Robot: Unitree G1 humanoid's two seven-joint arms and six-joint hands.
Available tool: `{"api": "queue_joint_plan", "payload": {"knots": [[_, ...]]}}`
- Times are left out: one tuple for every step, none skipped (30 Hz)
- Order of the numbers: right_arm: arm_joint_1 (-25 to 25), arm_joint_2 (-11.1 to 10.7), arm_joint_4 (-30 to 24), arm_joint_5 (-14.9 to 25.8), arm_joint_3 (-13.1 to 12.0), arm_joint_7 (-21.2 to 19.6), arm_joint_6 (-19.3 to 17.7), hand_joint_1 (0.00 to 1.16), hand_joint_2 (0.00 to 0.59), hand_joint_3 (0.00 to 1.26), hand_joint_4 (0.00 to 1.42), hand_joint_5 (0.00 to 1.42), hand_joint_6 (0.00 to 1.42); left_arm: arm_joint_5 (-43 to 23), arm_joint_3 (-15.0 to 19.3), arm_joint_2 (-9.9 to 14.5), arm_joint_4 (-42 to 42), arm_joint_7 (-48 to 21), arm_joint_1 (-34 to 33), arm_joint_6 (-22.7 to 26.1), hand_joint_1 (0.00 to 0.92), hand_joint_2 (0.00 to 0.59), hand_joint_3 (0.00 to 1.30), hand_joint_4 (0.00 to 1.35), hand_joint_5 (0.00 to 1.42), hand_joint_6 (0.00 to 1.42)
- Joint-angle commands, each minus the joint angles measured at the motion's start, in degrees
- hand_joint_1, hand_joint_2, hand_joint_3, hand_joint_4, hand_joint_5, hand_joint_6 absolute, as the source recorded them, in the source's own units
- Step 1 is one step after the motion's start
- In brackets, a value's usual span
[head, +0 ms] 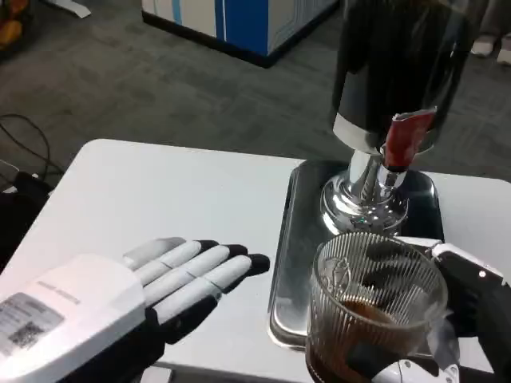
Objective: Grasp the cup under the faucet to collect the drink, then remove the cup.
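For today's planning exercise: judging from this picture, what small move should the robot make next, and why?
Probably carry the cup a little further from the dispenser and set it on the table. The right hand holds it, brown drink inside, already off from beneath the red faucet; the left hand lies flat.

Left hand (128, 291), near table (160, 191) front edge: white back w/ grey text + QR-type label, white fingers w/ black tips. Right hand (471, 299): white shell, black underparts.

Ribbed clear cup (375, 299), glossy metal tray (291, 263)
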Motion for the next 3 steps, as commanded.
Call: {"api": "queue_joint_plan", "payload": {"knots": [[-0.92,-0.14,-0.09,0.63,-0.35,0.09,-0.39,0.79,0.184,0.94,1.12,1.39,1.42,1.0,-0.92,0.72,0.09,-0.46,-0.89,-0.54,0.0,0.002,0.03,0.0,0.0,0.0],[-0.95,-0.26,-0.06,0.58,-0.35,0.14,-0.41,0.79,0.184,0.94,1.12,1.4,1.42,1.18,-0.94,0.68,0.05,-0.47,-1.03,-0.49,0.0,0.002,0.03,0.0,0.0,0.0],[-0.99,-0.37,-0.04,0.49,-0.35,0.19,-0.36,0.79,0.184,0.94,1.12,1.4,1.42,1.28,-0.98,0.65,0.05,-0.47,-1.14,-0.45,0.0,0.002,0.03,0.0,0.0,0.0]]}}
